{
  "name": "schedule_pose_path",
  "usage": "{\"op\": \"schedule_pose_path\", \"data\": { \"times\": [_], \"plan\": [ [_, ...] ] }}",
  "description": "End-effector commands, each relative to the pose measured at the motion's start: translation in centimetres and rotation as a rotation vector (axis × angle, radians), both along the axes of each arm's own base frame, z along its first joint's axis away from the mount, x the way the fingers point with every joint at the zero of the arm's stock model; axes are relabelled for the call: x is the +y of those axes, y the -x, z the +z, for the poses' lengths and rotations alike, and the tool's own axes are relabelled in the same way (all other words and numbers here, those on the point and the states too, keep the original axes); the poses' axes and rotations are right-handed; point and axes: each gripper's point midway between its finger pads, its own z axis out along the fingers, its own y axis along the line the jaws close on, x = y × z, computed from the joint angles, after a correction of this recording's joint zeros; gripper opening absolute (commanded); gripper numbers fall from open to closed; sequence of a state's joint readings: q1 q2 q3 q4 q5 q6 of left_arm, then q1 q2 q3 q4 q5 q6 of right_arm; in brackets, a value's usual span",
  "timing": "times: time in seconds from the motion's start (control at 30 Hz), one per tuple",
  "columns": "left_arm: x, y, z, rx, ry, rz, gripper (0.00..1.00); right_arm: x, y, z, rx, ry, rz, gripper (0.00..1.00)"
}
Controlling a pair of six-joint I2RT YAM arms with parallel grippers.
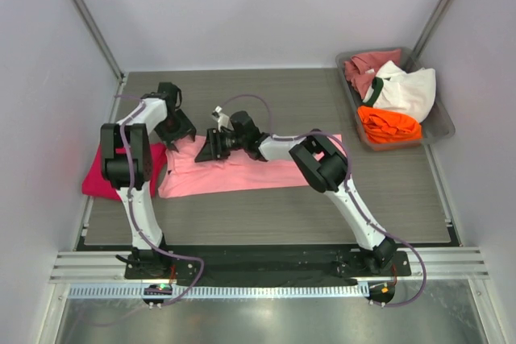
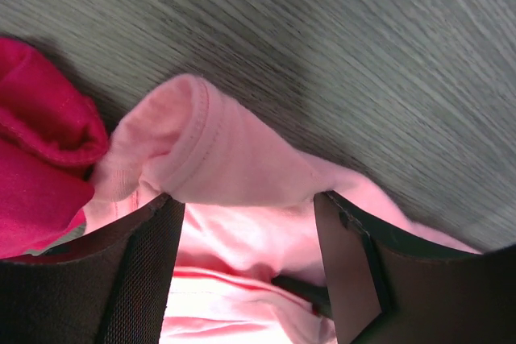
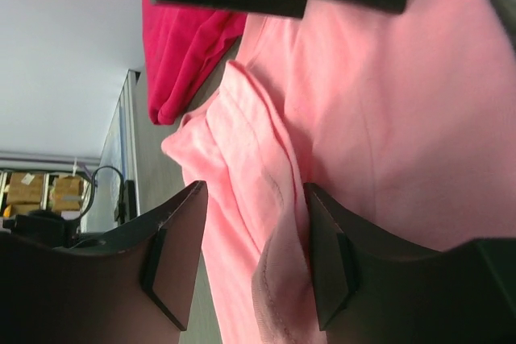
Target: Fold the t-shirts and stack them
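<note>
Jaws apart, the left gripper (image 2: 246, 203) and right gripper (image 3: 254, 195) are at bunched folds of the light pink t-shirt (image 1: 234, 173), which is spread mid-tabletop (image 1: 282, 217) and looks only half folded, with the magenta t-shirt (image 1: 95, 176) laid at the left edge and three more t-shirts (image 1: 401, 90) left heaped in the far-right-corner tray (image 1: 442, 128), so lots to go.

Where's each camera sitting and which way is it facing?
Top external: above and behind, looking down on the table; left arm, right arm and their bases show.
Left wrist: on the left arm, facing the light pink t-shirt bunched between the fingers of the left claw.
Right wrist: on the right arm, low, looking along that shirt between the fingers of the right claw.
Shared: all three show that shirt and the magenta t-shirt.
</note>
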State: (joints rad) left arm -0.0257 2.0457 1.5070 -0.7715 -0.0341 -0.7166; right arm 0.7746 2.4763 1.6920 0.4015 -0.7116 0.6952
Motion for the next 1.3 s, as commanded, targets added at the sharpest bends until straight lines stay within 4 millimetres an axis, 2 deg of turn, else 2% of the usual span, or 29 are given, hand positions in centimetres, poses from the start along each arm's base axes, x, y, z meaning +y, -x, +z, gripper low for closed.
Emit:
{"op": "schedule_pose_path", "data": {
  "times": [0.0, 0.1, 0.13, 0.17, 0.3, 0.4, 0.43, 0.47, 0.5, 0.6, 0.67, 0.77, 0.8, 0.87, 0.9, 0.97, 1.0, 1.03, 1.07, 1.1, 1.13, 1.17, 1.2, 1.23, 1.27],
  "plan": [
    [0.6, -0.1, -0.2, 0.028, -0.025, -0.012, 0.67, 0.5, 2.6, 3.9, -0.026, -0.071, 0.083, 0.56],
    [0.7, -0.2, -0.8, 0.043, -0.031, -0.012, 0.67, 0.2, 3.8, 4.1, -0.015, -0.072, 0.106, 0.55],
    [0.7, -0.1, -0.9, 0.049, -0.032, -0.012, 0.67, 0.2, 4.3, 4.8, -0.021, -0.08, 0.12, 0.55],
    [0.7, -0.1, -1.0, 0.051, -0.03, -0.013, 0.68, 0.1, 5.0, 4.5, -0.017, -0.074, 0.135, 0.54],
    [0.8, -0.2, -1.2, 0.048, -0.038, -0.012, 0.67, -0.7, 8.1, 5.2, -0.025, -0.078, 0.206, 0.52],
    [0.9, -0.2, -1.1, 0.046, -0.041, -0.013, 0.68, -2.0, 10.8, 5.7, -0.015, -0.077, 0.269, 0.52],
    [0.9, -0.1, -1.2, 0.048, -0.041, -0.013, 0.67, -2.9, 12.0, 4.9, -0.003, -0.071, 0.287, 0.52],
    [0.8, -0.1, -1.2, 0.045, -0.039, -0.015, 0.67, -3.3, 12.8, 6.6, -0.028, -0.094, 0.304, 0.52],
    [0.8, -0.2, -1.1, 0.04, -0.037, -0.016, 0.67, -3.7, 13.6, 6.6, -0.054, -0.093, 0.32, 0.53],
    [0.6, -0.3, -0.8, 0.033, -0.027, -0.018, 0.67, -5.6, 14.7, 6.6, -0.072, -0.028, 0.301, 0.54],
    [0.4, -0.4, -0.1, 0.018, -0.019, -0.023, 0.67, -6.3, 14.4, 6.3, -0.093, 0.012, 0.256, 0.55],
    [0.2, -0.2, 0.8, -0.004, -0.005, -0.025, 0.69, -6.5, 12.3, 6.4, -0.143, 0.089, 0.145, 0.55],
    [0.0, -0.3, 2.1, -0.039, 0.003, -0.025, 0.69, -6.5, 11.4, 6.5, -0.152, 0.113, 0.101, 0.55],
    [-0.4, -0.2, 3.3, -0.073, 0.025, -0.029, 0.72, -6.8, 9.2, 6.1, -0.169, 0.179, -0.024, 0.54],
    [-0.5, 0.2, 4.6, -0.103, 0.026, -0.031, 0.73, -7.0, 8.4, 6.1, -0.174, 0.196, -0.069, 0.52],
    [-1.3, 0.5, 6.0, -0.144, 0.063, -0.043, 0.76, -7.6, 6.7, 5.6, -0.187, 0.254, -0.164, 0.47],
    [-1.5, 1.1, 6.3, -0.148, 0.064, -0.045, 0.77, -7.8, 6.2, 5.4, -0.179, 0.279, -0.204, 0.45],
    [-1.6, 1.4, 7.7, -0.185, 0.068, -0.043, 0.77, -8.2, 6.1, 5.1, -0.175, 0.298, -0.217, 0.43],
    [-1.8, 1.7, 8.3, -0.202, 0.076, -0.047, 0.78, -8.6, 5.7, 5.1, -0.185, 0.312, -0.246, 0.41],
    [-2.0, 2.6, 8.0, -0.192, 0.08, -0.05, 0.78, -9.2, 5.5, 5.0, -0.186, 0.331, -0.275, 0.4],
    [-2.3, 3.2, 9.4, -0.227, 0.083, -0.053, 0.77, -10.1, 5.6, 4.4, -0.187, 0.361, -0.297, 0.4],
    [-2.5, 3.4, 9.7, -0.25, 0.082, -0.055, 0.77, -10.8, 5.4, 5.7, -0.211, 0.357, -0.326, 0.4],
    [-2.7, 4.1, 9.8, -0.26, 0.081, -0.057, 0.77, -12.0, 4.6, 5.6, -0.244, 0.394, -0.38, 0.4],
    [-2.9, 5.6, 8.6, -0.236, 0.08, -0.052, 0.77, -13.5, 4.5, 5.2, -0.247, 0.452, -0.412, 0.4],
    [-3.2, 6.3, 9.5, -0.279, 0.089, -0.039, 0.77, -15.6, 3.6, 5.7, -0.291, 0.518, -0.492, 0.4]
  ]
}}
